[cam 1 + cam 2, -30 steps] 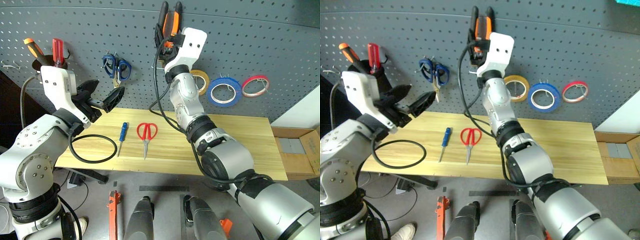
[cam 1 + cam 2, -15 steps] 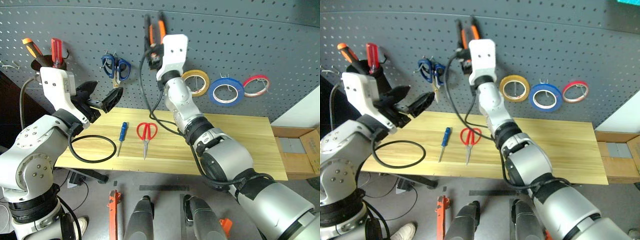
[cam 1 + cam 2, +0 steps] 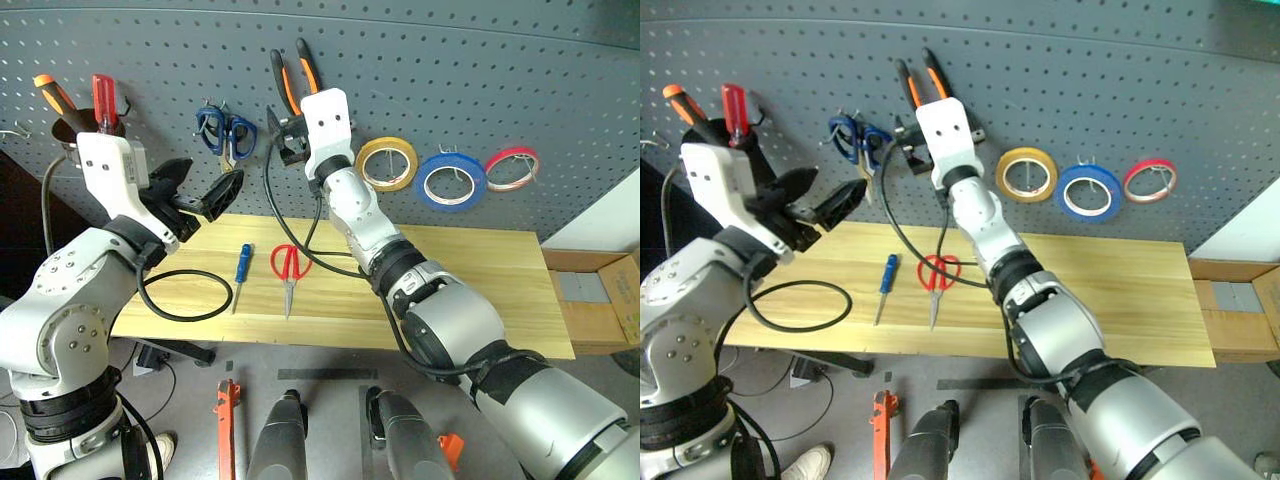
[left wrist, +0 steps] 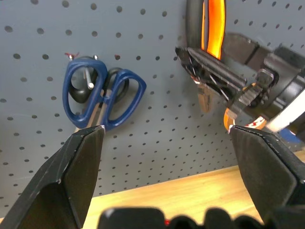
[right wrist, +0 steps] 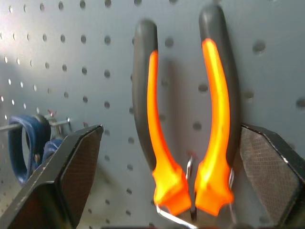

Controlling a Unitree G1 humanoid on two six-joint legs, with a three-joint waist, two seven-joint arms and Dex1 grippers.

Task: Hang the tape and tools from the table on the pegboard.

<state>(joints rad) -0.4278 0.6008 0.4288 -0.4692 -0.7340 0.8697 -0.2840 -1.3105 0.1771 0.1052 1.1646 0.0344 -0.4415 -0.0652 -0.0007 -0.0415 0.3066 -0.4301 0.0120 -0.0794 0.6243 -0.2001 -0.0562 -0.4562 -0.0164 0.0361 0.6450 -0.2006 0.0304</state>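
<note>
The pliers (image 5: 153, 119) with orange-and-black handles hang handles-up on a hook of the pegboard (image 3: 470, 70). My right gripper (image 3: 283, 138) is open around them, with each finger (image 5: 71, 176) standing clear of a handle. My left gripper (image 3: 205, 190) is open and empty above the table's left end. Red-handled scissors (image 3: 288, 265) and a small blue-handled screwdriver (image 3: 241, 264) lie on the table (image 3: 480, 290). The blue tape (image 3: 452, 182) hangs on the pegboard.
Blue-handled scissors (image 4: 102, 98) hang left of the pliers. A yellow roll (image 3: 387, 163) and a pink-red roll (image 3: 511, 170) flank the blue tape. Orange and red screwdrivers (image 3: 80, 100) stand in a holder at far left. A black cable loop (image 3: 180, 295) hangs from the left arm above the table, with a cardboard box (image 3: 600, 300) at right.
My right gripper has opened and let go of the pliers, which now hang on the pegboard. The right arm moved left and slightly down. The left arm stayed still.
</note>
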